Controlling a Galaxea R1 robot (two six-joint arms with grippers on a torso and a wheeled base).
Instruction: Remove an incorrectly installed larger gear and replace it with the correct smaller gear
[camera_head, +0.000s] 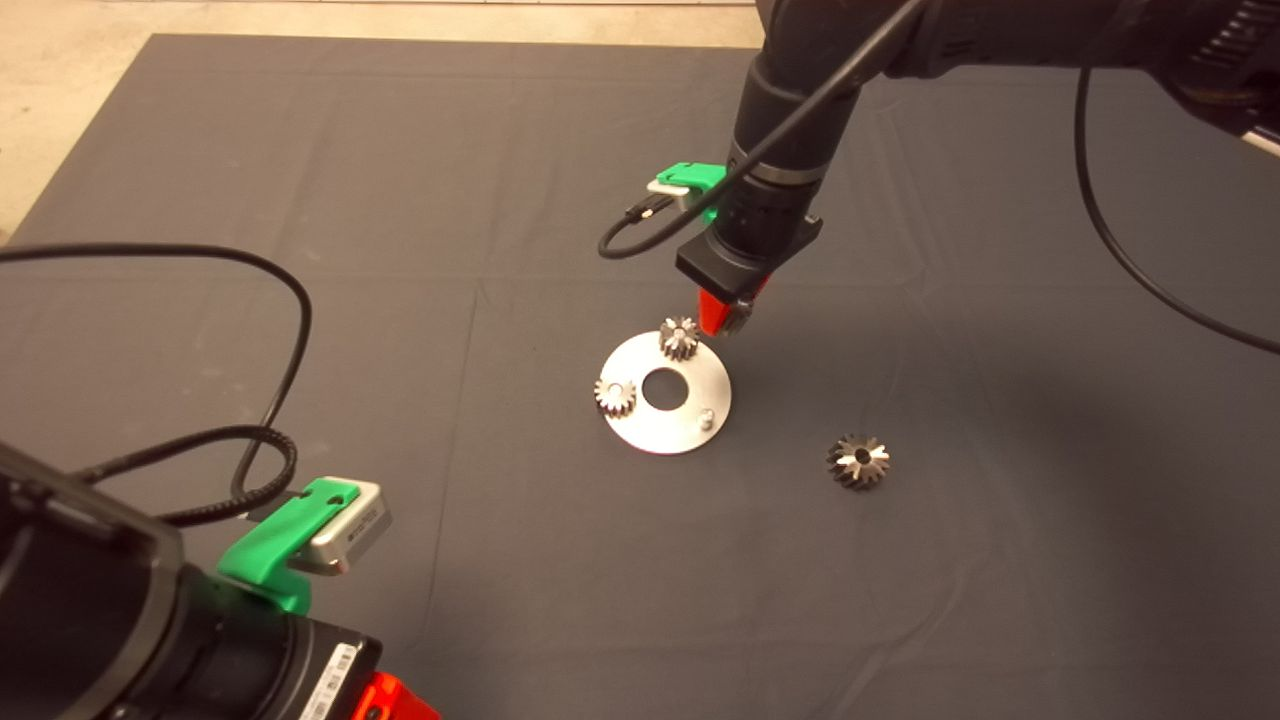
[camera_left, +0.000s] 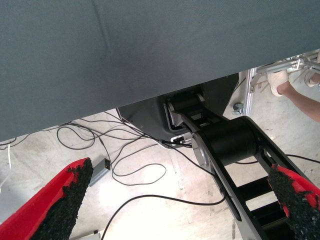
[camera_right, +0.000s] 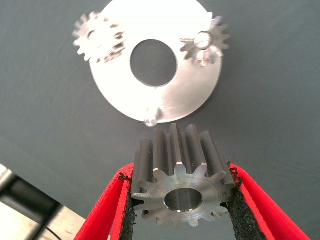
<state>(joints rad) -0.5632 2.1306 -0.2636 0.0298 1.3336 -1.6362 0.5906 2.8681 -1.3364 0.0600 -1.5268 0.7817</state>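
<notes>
Waiting at the lower left edge of the head view, the left gripper (camera_left: 175, 200) is hanging beyond the mat (camera_head: 300, 150) with its fingers spread wide and nothing between them.

Moving right, the round plate (camera_head: 690, 440) is carrying two small gears (camera_head: 615, 396) on pins, with a third pin (camera_head: 706, 417) standing bare.

The right gripper (camera_right: 182, 200) is hovering just over the plate's far edge, its pads pinching the smaller gear (camera_right: 180, 175) across the toothed flanks, bore facing the wrist camera. Being solid steel, the gear is likely behaving as a dense, rigid, slick piece; squeezing opposite teeth seems the sound hold, since a smooth face would slip.

Farther right, the larger gear (camera_head: 858, 461) is lying on the mat, well apart from the plate and from both grippers.
</notes>
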